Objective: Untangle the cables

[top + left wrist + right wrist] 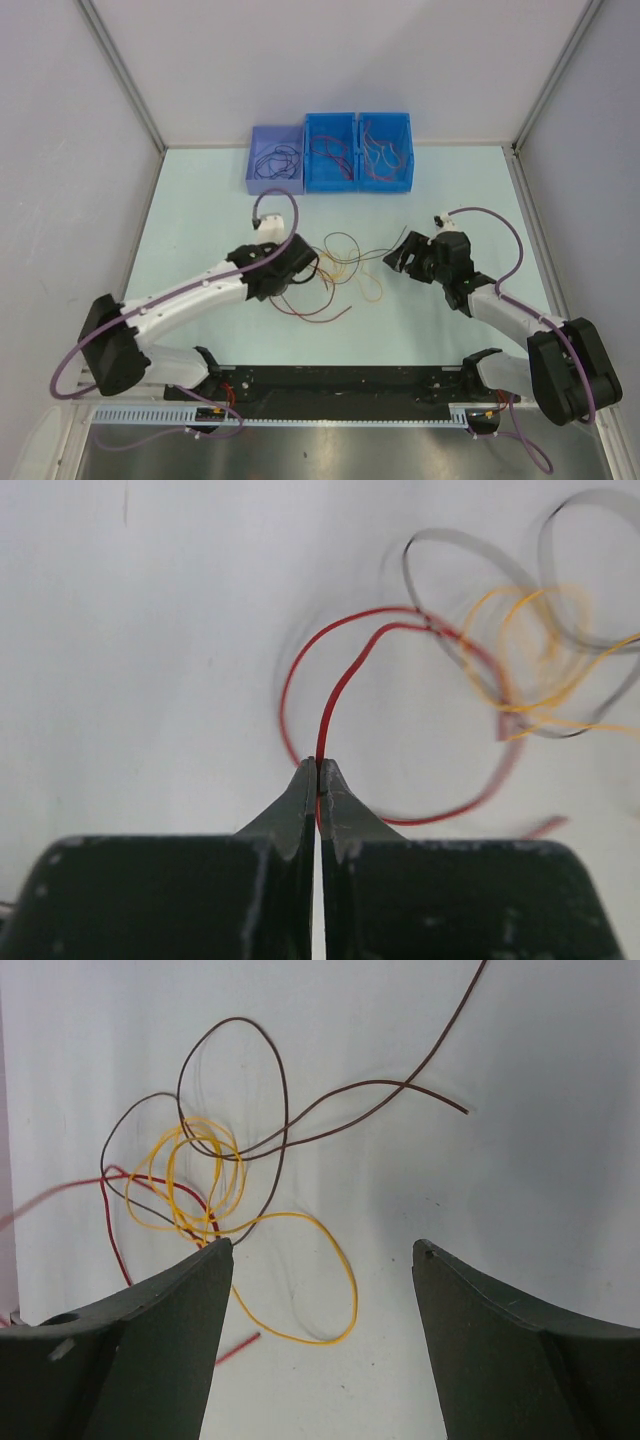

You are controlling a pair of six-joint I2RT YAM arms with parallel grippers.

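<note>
Cables (338, 266) sprawl on pale counter (200, 200); left tool (317, 766) clamps red strand (330, 695), right tool (322, 1245) gapes; only overhead shows bins (330, 184).

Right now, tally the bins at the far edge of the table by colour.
Lavender bin: 1
Blue bins: 2
Total: 3
</note>
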